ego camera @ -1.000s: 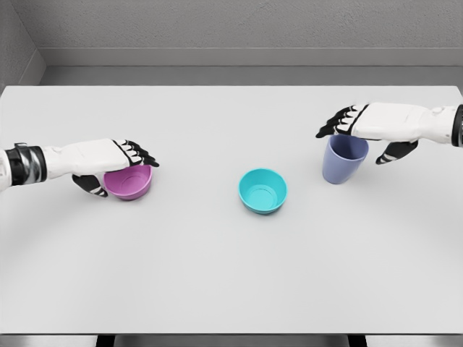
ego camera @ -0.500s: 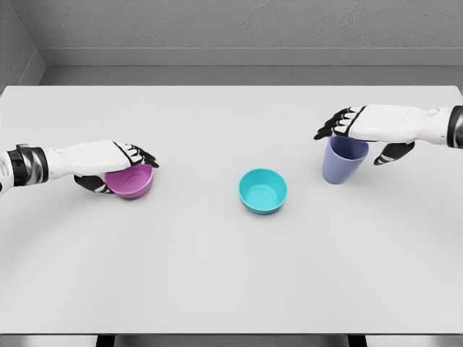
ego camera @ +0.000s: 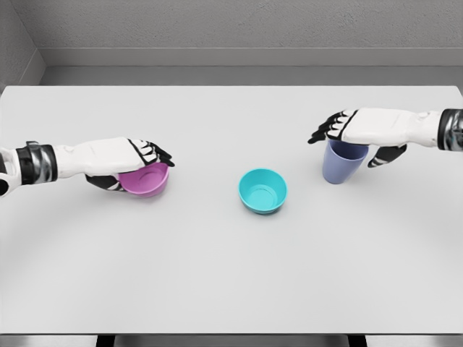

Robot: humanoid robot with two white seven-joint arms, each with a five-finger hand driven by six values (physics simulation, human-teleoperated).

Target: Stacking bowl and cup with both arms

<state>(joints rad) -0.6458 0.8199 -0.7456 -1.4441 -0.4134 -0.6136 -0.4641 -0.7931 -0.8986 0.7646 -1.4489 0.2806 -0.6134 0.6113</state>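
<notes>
On table (ego camera: pixel 231 275), upright cup (ego camera: pixel 343 163)

A white table (ego camera: pixel 217 275) carries a teal bowl (ego camera: pixel 262 191) (centre), pink bowl (ego camera: pixel 147 181) and blue cup (ego camera: pixel 342 162).

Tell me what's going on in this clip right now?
The left hand grips the purple bowl at the table's left. The right hand hovers over the blue cup on the right. A teal bowl sits untouched between them; nothing is stacked yet.
</notes>
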